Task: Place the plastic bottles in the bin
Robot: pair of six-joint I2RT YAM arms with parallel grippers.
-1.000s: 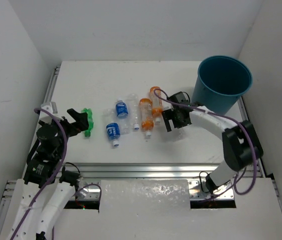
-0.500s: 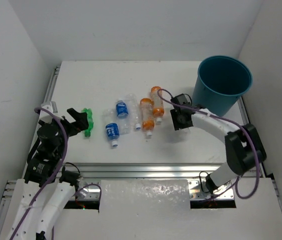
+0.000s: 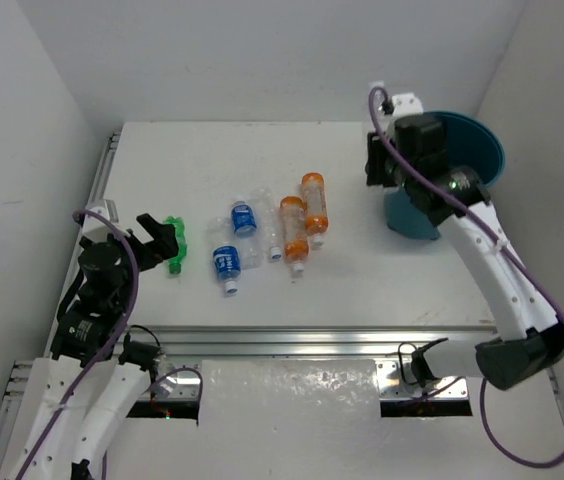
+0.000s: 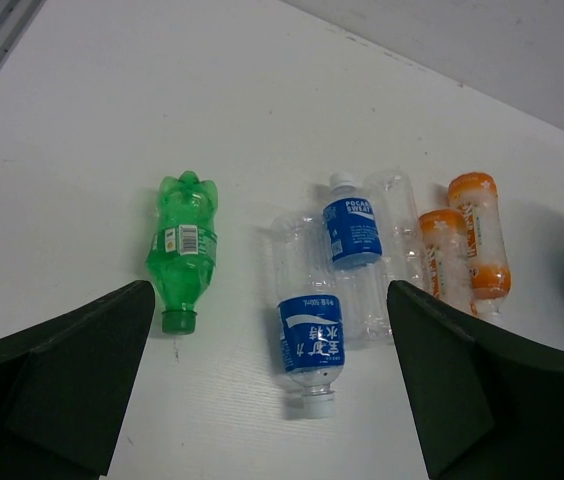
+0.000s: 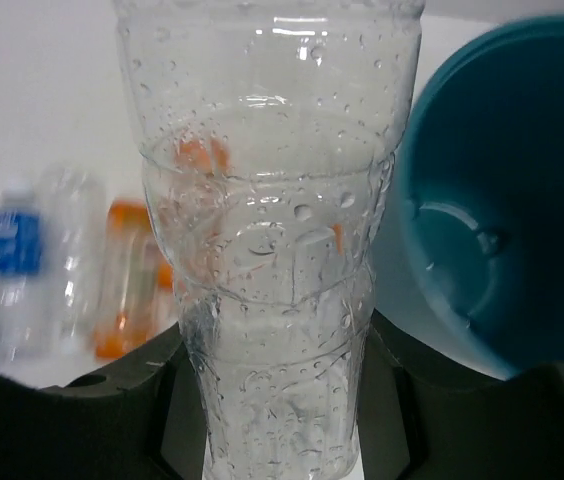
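My right gripper (image 5: 272, 405) is shut on a plain clear plastic bottle (image 5: 267, 230), held up in the air just left of the bin's rim. The bin (image 5: 517, 190) is a teal bucket; from above, the raised right gripper (image 3: 380, 165) partly covers the bin (image 3: 477, 150). On the table lie a green bottle (image 4: 184, 245), two blue-labelled bottles (image 4: 352, 230) (image 4: 312, 340), a clear bottle (image 4: 402, 245) and two orange bottles (image 4: 444, 255) (image 4: 480, 240). My left gripper (image 4: 262, 400) is open, hovering near the green bottle (image 3: 173, 248).
The table's metal rail (image 3: 302, 340) runs along the near edge, and a second rail (image 3: 102, 180) runs up the left side. White walls close in at the back and both sides. The bin stands in the far right corner.
The right gripper shut on the clear bottle beside the orange ones, then lifted it up and back to the bin's left rim. The left arm stayed put.
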